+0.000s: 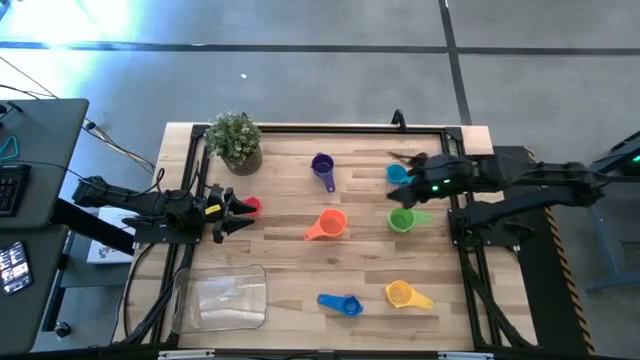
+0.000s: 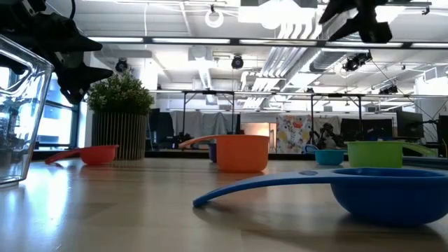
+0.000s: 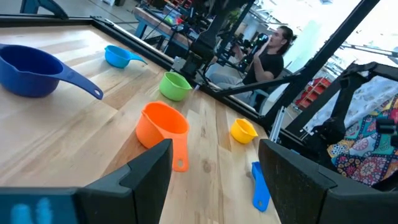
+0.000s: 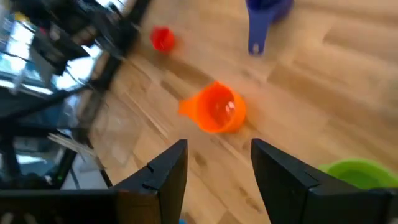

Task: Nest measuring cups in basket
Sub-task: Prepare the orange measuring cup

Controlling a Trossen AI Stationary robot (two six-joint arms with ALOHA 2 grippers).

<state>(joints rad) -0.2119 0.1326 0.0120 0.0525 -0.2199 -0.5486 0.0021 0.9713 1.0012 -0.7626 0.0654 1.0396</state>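
Seven measuring cups stand on their bases on the wooden table: purple [image 1: 322, 165], light blue [image 1: 398, 173], green [image 1: 402, 220], orange [image 1: 328, 225], red [image 1: 253, 206], blue [image 1: 343, 304] and yellow [image 1: 402, 293]. The clear basket [image 1: 222, 298] sits at the near left, with no cup in it. My left gripper [image 1: 241, 209] is level and open at the table's left, its tips beside the red cup and raised above the table [image 2: 77, 66]. My right gripper [image 1: 405, 177] is open and tilted downward, high above the light blue cup. In its wrist view the gripper [image 4: 219, 165] looks toward the orange cup [image 4: 217, 109].
A small potted plant [image 1: 235, 140] stands at the far left of the table. A raised black frame [image 1: 300, 128] borders the tabletop. Bare wood lies between the basket and the blue cup. A person [image 3: 270, 53] sits in the room beyond the table's right side.
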